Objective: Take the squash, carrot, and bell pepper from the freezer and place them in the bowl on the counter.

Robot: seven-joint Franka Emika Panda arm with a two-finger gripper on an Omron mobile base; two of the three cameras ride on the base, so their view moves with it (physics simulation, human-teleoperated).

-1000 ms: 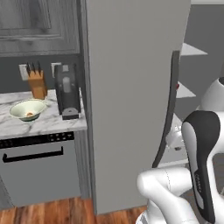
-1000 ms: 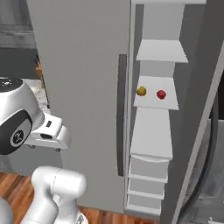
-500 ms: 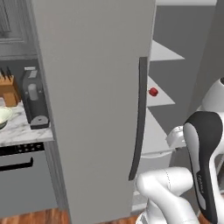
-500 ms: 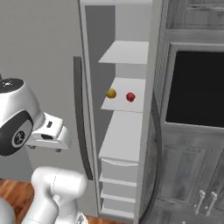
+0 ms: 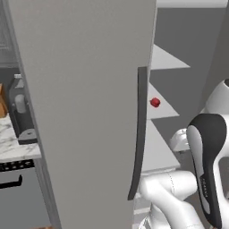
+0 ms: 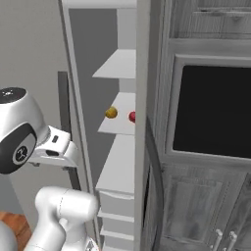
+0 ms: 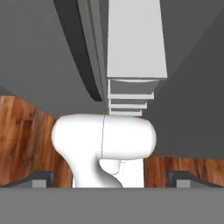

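The gripper hangs low with its jaws spread wide and nothing between them, pointing down at the wood floor by the freezer, whose door stands open. Well above the gripper, on a white shelf inside, the squash and bell pepper sit near each other.

Coffee machine: dark grey, standing at the left edge of the left base view.
Dishwasher: grey front with a black handle, low in that same corner.
Wall oven: black glass panel in a grey frame, right base view.
Cabinets: grey wood-grain doors with small metal handles, below the oven.
Floor: reddish-brown wood planks.
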